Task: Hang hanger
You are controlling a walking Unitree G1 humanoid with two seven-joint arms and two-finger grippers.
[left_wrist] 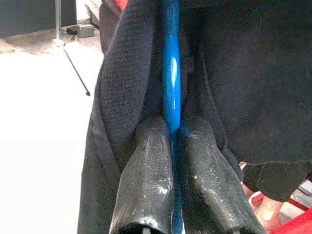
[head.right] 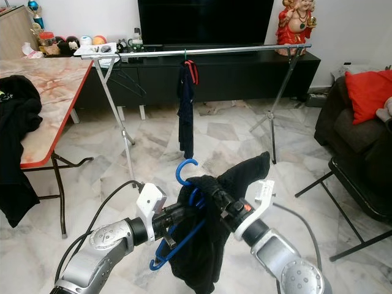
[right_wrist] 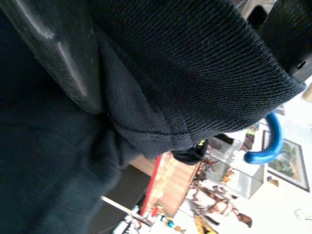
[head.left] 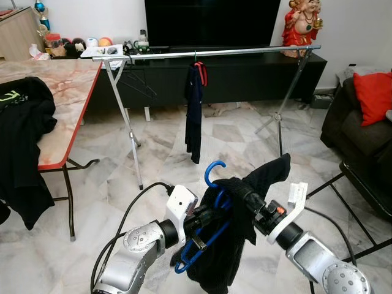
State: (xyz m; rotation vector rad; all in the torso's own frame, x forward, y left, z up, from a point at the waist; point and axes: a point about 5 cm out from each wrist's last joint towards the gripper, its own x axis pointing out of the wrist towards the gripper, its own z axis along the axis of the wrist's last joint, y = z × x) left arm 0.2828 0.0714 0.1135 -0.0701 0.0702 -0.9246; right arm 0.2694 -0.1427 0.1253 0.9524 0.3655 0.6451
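Hanger [head.left: 211,202], mostly shirt-hidden [head.left: 245,233], clamped by left tool [left_wrist: 171,146]; right tool's grip unclear.

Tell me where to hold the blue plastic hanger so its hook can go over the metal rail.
Grip the blue plastic hanger on its bare left shoulder bar below the neck, from the robot's left, where the left gripper already pinches it. The black garment covers the right shoulder, and the hook stands upright and free for the metal rail.
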